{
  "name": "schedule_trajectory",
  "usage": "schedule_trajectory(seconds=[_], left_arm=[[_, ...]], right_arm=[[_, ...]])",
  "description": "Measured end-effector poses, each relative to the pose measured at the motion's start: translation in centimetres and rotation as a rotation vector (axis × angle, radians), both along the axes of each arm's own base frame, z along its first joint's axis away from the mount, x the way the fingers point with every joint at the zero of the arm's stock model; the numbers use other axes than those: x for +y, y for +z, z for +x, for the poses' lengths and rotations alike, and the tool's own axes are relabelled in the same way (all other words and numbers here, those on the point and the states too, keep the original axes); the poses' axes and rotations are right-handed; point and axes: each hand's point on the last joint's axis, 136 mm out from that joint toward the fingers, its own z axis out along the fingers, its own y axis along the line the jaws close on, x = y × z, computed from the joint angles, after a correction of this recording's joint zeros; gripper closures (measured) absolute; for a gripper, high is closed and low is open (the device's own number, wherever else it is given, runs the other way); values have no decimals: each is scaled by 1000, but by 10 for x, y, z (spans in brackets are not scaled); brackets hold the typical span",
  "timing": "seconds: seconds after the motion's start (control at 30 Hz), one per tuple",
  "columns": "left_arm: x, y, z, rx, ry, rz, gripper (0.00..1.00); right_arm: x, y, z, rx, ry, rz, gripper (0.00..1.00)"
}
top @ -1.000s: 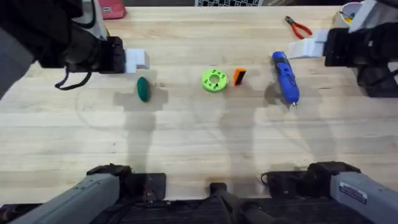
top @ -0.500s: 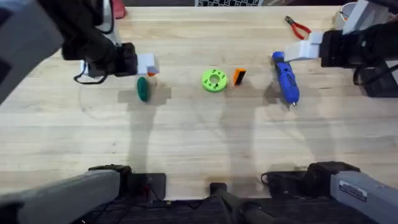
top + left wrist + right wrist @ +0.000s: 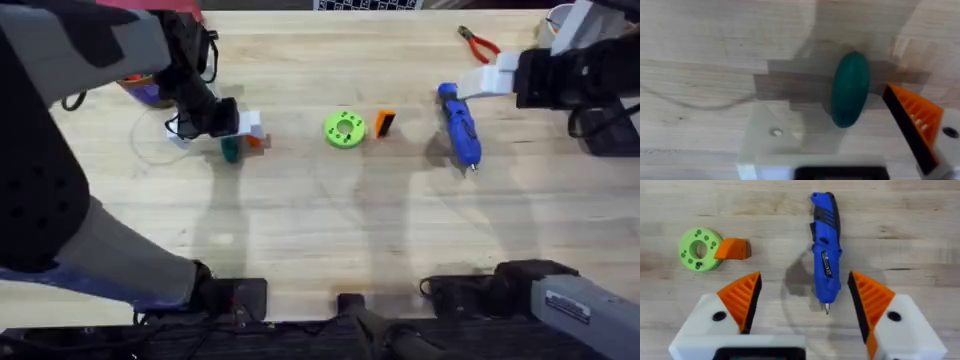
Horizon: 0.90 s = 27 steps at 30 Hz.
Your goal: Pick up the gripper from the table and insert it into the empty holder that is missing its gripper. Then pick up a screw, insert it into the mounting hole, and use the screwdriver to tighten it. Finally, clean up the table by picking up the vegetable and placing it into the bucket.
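The dark green vegetable [image 3: 850, 89] lies on the wood, and my left gripper [image 3: 830, 107] hangs open just over it [image 3: 250, 135]. One of its fingers is a bare white holder [image 3: 767, 145] with a mounting hole. The other carries an orange tip [image 3: 915, 120]. The loose orange gripper [image 3: 384, 123] rests beside a lime-green ring [image 3: 345, 129]. The blue screwdriver [image 3: 826, 250] lies between the spread orange tips of my right gripper [image 3: 805, 277], which hovers open above it [image 3: 495, 78]. A sliver of the bucket [image 3: 148, 93] peeks out from behind the left arm.
Red-handled pliers [image 3: 480, 43] lie at the far right, near a white bowl [image 3: 560, 15] at the table's corner. The ring [image 3: 697, 248] and the loose orange gripper [image 3: 732, 249] sit left of the screwdriver [image 3: 459, 122]. The near half of the table [image 3: 330, 240] is bare wood.
My left arm has swung right and come down until its gripper sits over the vegetable. The right gripper shifted slightly left early on, then held still.
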Motion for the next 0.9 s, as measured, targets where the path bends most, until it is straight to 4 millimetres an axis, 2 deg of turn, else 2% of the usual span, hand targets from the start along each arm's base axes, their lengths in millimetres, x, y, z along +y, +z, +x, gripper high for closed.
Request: schedule_trajectory(seconds=[0.1,0.13,0.23,0.27,0.4,0.43,0.9], left_arm=[[0,1,5,-20,-2,1,15],[0,1,6,-23,-2,1,43],[-1,1,8,-31,-2,-3,225],[-1,1,8,-33,-2,-6,309],[-2,3,10,-39,-4,-11,909],[-2,3,11,-41,-8,-10,977],[-2,4,12,-46,-7,-9,988]], right_arm=[[0,0,-1,2,0,0,7],[0,0,-1,3,0,0,7],[0,-1,-1,5,0,0,8],[0,-1,-1,5,0,0,8],[0,-1,-1,6,0,0,10],[0,-1,-1,6,0,0,9],[0,-1,-1,5,0,0,8]])
